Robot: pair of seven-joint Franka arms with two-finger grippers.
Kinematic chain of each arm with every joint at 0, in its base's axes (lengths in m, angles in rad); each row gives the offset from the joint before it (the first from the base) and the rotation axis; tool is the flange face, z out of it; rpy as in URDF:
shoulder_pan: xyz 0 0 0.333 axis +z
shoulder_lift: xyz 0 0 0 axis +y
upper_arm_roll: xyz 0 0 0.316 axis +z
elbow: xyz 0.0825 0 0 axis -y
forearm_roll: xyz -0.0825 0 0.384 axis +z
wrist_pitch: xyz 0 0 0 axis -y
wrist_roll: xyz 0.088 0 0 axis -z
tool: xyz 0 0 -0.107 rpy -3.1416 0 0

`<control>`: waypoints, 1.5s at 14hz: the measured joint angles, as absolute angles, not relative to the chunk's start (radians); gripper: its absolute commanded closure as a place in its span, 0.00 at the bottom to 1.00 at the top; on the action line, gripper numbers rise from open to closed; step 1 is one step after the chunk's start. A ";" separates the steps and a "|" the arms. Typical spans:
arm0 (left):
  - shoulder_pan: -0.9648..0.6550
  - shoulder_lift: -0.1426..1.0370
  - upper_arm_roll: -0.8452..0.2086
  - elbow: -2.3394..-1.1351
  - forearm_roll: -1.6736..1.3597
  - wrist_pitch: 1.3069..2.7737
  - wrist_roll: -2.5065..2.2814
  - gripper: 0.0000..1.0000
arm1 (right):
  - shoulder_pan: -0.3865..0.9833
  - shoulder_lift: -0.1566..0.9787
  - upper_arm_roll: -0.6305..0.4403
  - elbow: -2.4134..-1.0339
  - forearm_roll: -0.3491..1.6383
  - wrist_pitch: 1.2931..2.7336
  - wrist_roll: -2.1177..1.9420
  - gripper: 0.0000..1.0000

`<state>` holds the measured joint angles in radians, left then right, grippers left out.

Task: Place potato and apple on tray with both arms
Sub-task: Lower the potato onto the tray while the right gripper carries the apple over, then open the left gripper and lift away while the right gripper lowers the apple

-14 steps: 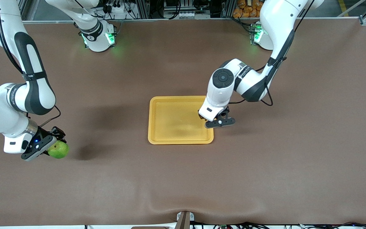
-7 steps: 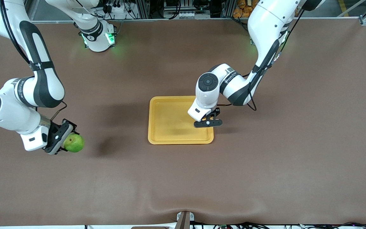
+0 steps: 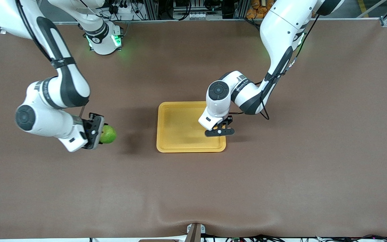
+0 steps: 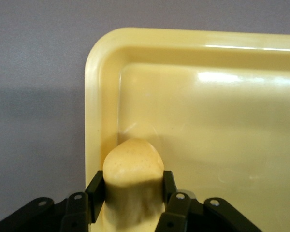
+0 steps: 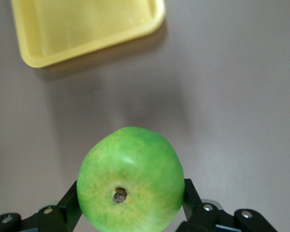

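The yellow-orange tray (image 3: 180, 124) lies mid-table. My left gripper (image 3: 219, 131) hangs low over the tray's edge toward the left arm's end. In the left wrist view it (image 4: 133, 186) is shut on the potato (image 4: 133, 162), a yellow-orange lump just inside the tray's rim (image 4: 94, 96) near a corner. The hand hides the potato in the front view. My right gripper (image 3: 96, 133) is shut on the green apple (image 3: 108, 134) above bare table, between the tray and the right arm's end. The right wrist view shows the apple (image 5: 130, 179), stem dimple toward the camera, with the tray (image 5: 87, 24) ahead.
A brown mat (image 3: 281, 174) covers the table. The two arm bases (image 3: 102, 40) stand along the edge farthest from the front camera. A small bracket (image 3: 195, 232) sits at the nearest edge.
The right arm has carried the apple from the right arm's end of the table toward the tray. The left gripper shifted in over the tray's edge, then barely moved.
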<state>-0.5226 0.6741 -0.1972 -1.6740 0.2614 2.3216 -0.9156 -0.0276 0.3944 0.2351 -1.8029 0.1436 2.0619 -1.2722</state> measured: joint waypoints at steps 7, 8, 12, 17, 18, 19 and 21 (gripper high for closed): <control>-0.520 0.685 -0.192 -1.639 0.289 2.321 -0.916 0.00 | 0.177 0.452 0.241 -1.808 0.144 2.251 -1.298 1.00; -0.516 0.681 -0.191 -1.631 0.291 2.320 -0.916 0.00 | 0.198 0.466 0.240 -1.809 0.144 2.275 -1.298 1.00; -0.470 0.607 -0.187 -1.600 0.294 2.224 -0.897 0.00 | 0.273 0.512 0.238 -1.812 0.144 2.357 -1.259 1.00; -0.388 0.472 -0.186 -1.583 0.294 2.072 -0.827 0.00 | 0.356 0.550 0.234 -1.817 0.007 2.379 -1.081 1.00; -0.370 0.454 -0.187 -1.582 0.294 2.052 -0.810 0.00 | 0.372 0.558 0.234 -1.817 -0.026 2.383 -1.033 0.99; -0.351 0.439 -0.187 -1.582 0.294 2.032 -0.799 0.00 | 0.387 0.566 0.233 -1.818 -0.049 2.392 -0.993 0.99; -0.320 0.416 -0.188 -1.582 0.294 2.006 -0.767 0.00 | 0.406 0.584 0.233 -1.818 -0.065 2.424 -0.959 0.98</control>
<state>-0.3202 0.4158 -0.1880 -1.5816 0.2944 2.0058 -0.7671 0.4064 0.5845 0.2326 -1.8179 -0.0650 2.4241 -0.9588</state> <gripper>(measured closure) 0.000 0.150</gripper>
